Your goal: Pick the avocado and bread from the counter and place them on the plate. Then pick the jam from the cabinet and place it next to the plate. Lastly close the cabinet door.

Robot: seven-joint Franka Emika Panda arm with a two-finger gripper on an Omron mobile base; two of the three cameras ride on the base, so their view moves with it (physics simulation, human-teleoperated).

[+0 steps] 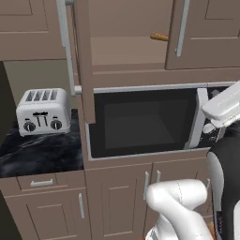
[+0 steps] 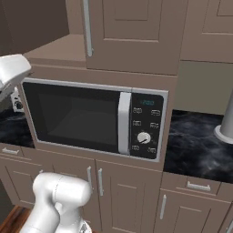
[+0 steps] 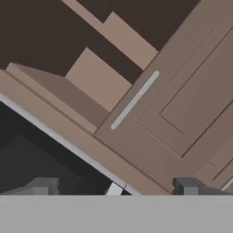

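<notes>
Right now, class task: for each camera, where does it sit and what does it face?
Left base view: behind the arm, on its left, facing the toaster, microwave and open cabinet door; white arm lower right.
Right base view: behind, on its right, facing the microwave front; arm lower left.
Hand view: on the hand, looking at a closed cabinet door's handle; fingers spread open.
Both base views share the microwave.
</notes>
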